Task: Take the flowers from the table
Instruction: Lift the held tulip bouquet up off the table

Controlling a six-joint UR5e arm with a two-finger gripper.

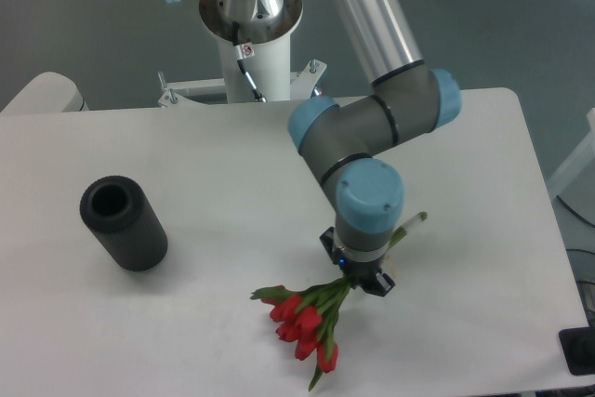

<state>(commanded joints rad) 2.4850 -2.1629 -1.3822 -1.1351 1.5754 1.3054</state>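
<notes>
The flowers (303, 316), a bunch of red tulip buds with green leaves, are held in my gripper above the white table (223, 165) near its front edge. Their long stems run up and to the right, and the pale stem ends (415, 221) stick out beyond the arm's wrist. My gripper (357, 271) points straight down and holds the middle of the stems. Its black fingers (377, 284) show on either side of the stems, closed on them. The blue-capped wrist hides the fingertips and the stems under them.
A black hollow cylinder (125, 223) stands upright at the left of the table. The arm's white base column (249, 44) stands at the table's back edge. The table's right edge (548, 230) is well away from the gripper.
</notes>
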